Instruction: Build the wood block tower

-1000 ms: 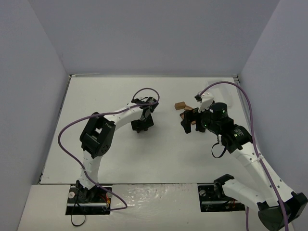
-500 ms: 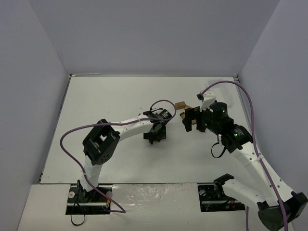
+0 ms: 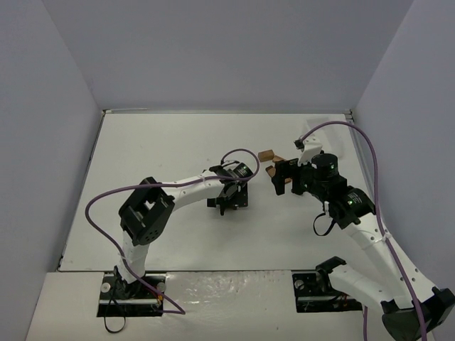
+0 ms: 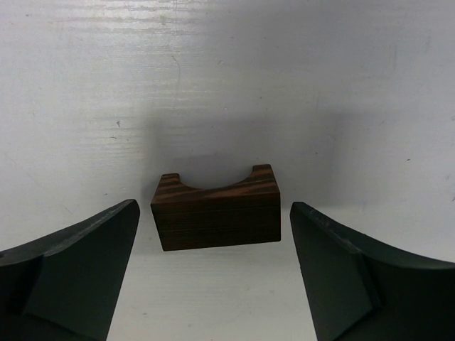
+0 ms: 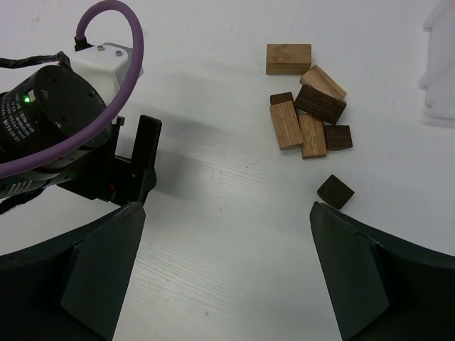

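On the white table (image 4: 213,71), dark notched block (image 4: 217,213), loose tan-and-brown blocks (image 5: 313,135)

Dark and tan wood blocks (image 5: 313,135) in loose, unstacked cluster

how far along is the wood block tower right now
Barely started.
Done: nothing is stacked; one dark notched block lies alone on the table.
In hand: nothing. The left gripper is open with its fingers either side of that block, and the right gripper hangs open by the pile of tan and dark blocks.
Left: that pile lies loose and flat, so the whole tower remains to be built.
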Controlling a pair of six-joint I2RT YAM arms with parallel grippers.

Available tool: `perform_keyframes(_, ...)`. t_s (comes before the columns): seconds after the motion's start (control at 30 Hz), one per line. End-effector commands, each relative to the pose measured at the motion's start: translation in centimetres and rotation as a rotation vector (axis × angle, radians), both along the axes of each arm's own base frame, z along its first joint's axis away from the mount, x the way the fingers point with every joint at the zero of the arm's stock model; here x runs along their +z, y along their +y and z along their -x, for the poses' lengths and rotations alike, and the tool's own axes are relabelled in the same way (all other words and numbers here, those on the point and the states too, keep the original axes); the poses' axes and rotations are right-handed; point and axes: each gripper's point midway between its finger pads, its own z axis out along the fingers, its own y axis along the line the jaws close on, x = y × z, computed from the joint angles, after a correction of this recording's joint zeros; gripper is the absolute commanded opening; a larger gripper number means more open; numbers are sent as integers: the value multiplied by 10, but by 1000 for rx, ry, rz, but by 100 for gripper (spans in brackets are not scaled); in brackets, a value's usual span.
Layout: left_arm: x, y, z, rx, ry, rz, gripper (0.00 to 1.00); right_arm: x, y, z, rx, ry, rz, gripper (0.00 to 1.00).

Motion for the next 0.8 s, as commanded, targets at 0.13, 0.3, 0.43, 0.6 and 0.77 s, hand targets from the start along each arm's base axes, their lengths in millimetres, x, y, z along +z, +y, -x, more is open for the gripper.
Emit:
perform_keyframes(0.13,91,9,-16,32,-181,127,93,4,-11,-33,-175,25,-40,99)
perform_keyframes(0.3,121,61,-25,87,-250,115,93,-24,-29,-68,-318,142,-54,100)
perform_keyframes(0.43,144,128,-32,157,-314,97,94,-54,-47,-103,-458,228,-30,100)
perform_keyframes(0.6,166,208,-31,167,-401,-7,94,-82,-50,-140,-520,253,25,100)
perform_keyframes(0.77,165,268,-23,169,-439,-122,97,-122,-45,-164,-561,305,37,99)
